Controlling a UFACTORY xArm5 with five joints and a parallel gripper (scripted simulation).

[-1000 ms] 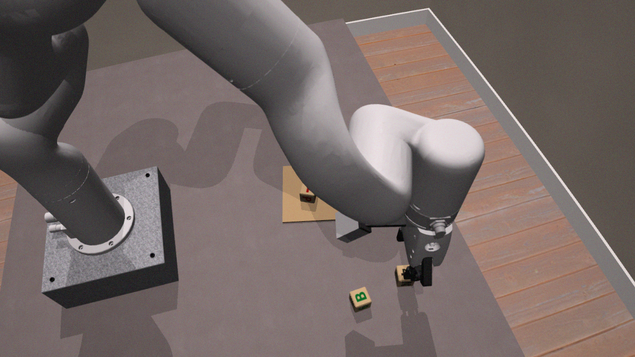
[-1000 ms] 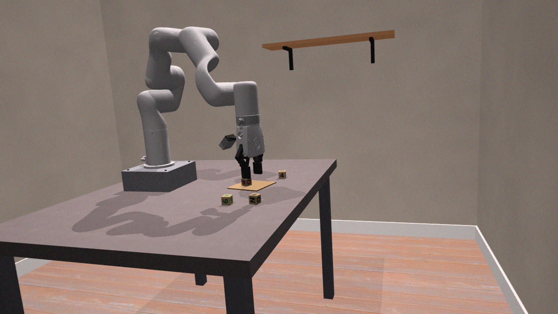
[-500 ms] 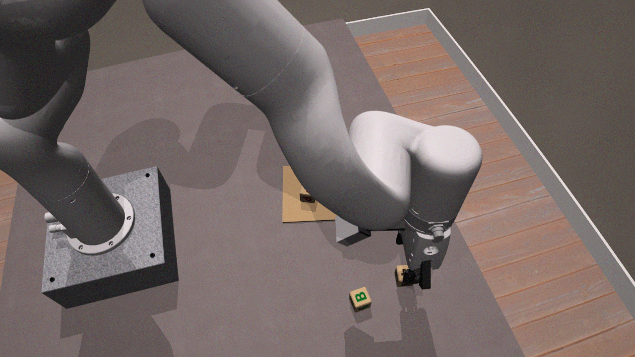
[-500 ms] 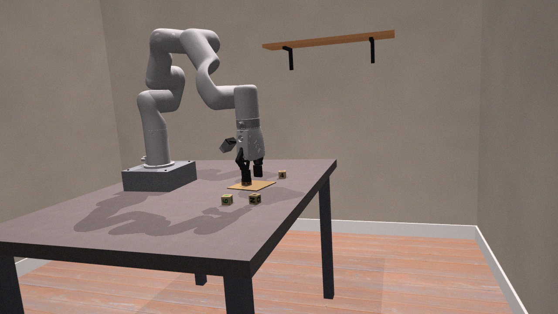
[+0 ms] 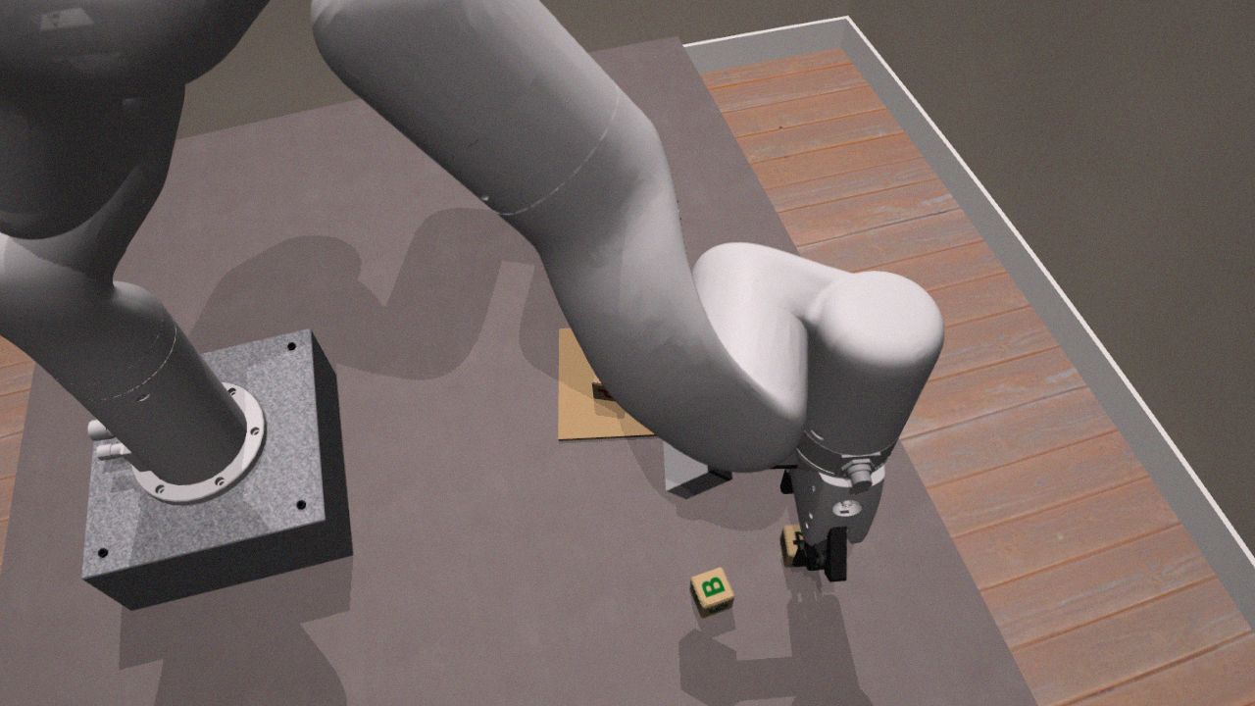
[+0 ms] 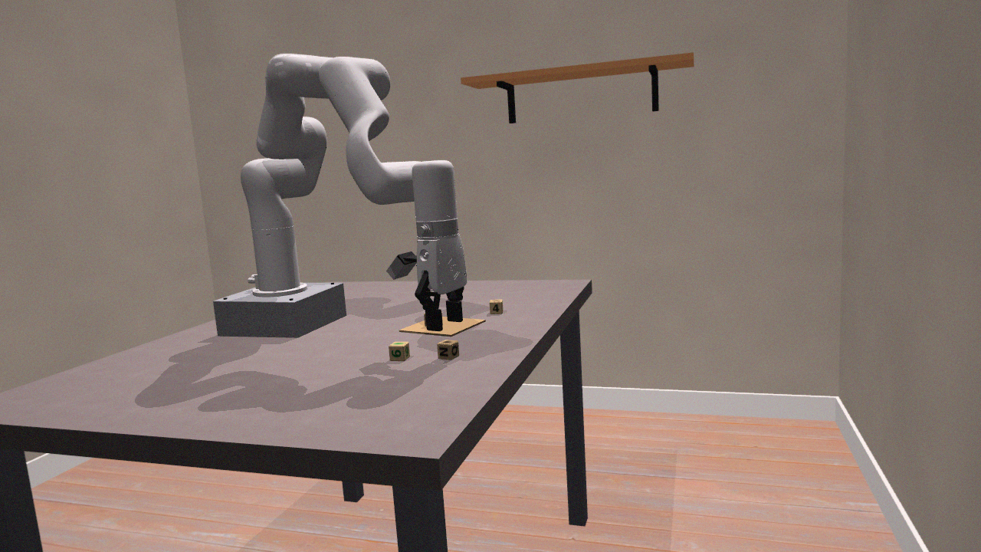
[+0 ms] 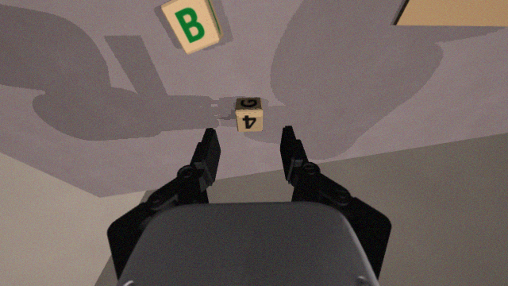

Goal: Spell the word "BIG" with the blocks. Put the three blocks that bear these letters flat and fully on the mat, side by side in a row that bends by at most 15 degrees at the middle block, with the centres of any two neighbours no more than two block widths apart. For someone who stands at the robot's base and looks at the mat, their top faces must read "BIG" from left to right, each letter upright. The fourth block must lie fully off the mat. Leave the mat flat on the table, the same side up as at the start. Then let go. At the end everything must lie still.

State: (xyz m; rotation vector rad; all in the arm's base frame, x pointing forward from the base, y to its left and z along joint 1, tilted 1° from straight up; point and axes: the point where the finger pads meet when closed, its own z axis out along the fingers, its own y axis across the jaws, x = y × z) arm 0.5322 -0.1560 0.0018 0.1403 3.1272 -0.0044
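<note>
Grey-brown table (image 5: 421,544) (image 6: 274,384) (image 7: 246,67). Top: arm (image 5: 605,219) (image 6: 359,137) extended over one mat (image 5: 580,420) (image 6: 415,330) (image 7: 456,13); three blocks visible, one partly hidden on the mat, the green B block (image 5: 711,589) (image 6: 398,351) (image 7: 192,25) and a black-lettered block (image 5: 792,546) off it. Exterior: wrist vertical, gripper (image 5: 811,518) (image 6: 444,317) (image 7: 249,138) downward. Wrist: two blocks; gripper open, unladen.

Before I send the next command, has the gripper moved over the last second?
Yes. In the exterior view, the gripper has come down: its fingertips sit lower against the mat.
</note>
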